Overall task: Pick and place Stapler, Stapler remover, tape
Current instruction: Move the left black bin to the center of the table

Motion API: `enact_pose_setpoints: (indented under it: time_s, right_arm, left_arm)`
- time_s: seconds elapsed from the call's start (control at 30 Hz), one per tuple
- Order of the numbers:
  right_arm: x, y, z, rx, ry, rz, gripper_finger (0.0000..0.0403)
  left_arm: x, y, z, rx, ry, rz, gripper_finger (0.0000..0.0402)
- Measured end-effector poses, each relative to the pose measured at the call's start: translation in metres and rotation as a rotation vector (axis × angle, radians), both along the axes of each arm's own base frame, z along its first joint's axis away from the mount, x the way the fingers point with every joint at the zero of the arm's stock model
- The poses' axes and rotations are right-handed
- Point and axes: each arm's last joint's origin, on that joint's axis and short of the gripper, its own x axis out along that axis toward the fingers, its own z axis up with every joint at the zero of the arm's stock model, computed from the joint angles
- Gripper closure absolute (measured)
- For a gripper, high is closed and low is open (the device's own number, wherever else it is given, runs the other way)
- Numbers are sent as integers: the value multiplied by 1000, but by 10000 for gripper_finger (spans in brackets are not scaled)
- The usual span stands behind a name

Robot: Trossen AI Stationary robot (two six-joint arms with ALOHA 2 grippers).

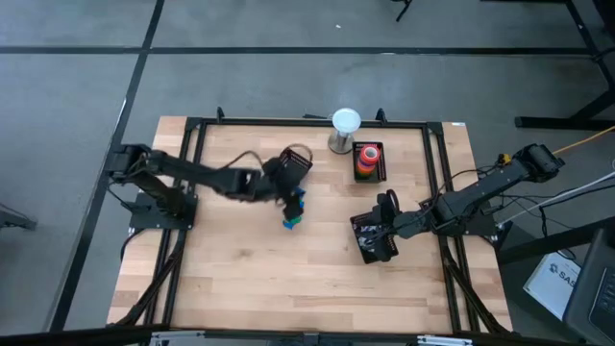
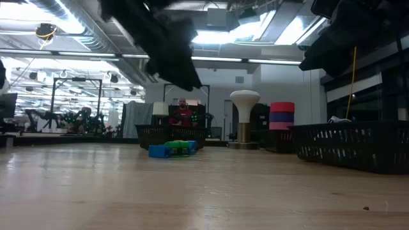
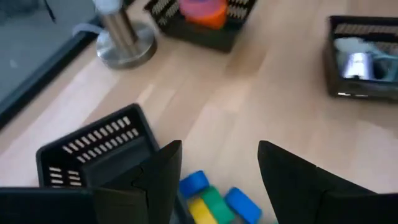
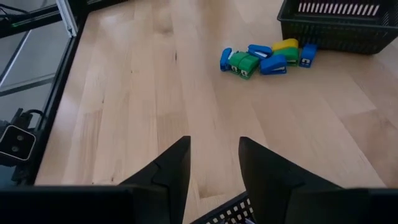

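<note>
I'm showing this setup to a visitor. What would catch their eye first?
Probably the cluster of small blue, green and yellow staplers mid-table, with the left end effector open right above it. Next, the bright stack of tape rolls in a black basket at the far edge, beside a white-topped metal stand.

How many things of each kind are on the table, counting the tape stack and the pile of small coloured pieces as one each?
Black baskets: 3
White-topped stand: 1
Tape stack: 1
Pile of small coloured pieces: 1
Total: 6
</note>
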Motion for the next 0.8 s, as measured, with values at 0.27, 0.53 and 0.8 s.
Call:
enact_pose_setpoints:
  time_s: [0.27, 0.53, 0.8]
  right_arm:
    - [0, 0, 0, -22, 1, 13, 263]
    - [0, -1, 0, -22, 2, 9, 263]
    - [0, -1, 0, -21, 0, 9, 263]
  left_arm:
    - [18, 44, -14, -232, 16, -132, 192]
    - [22, 51, -22, -161, 24, -29, 192]
    - [17, 62, -46, -94, 168, 153, 192]
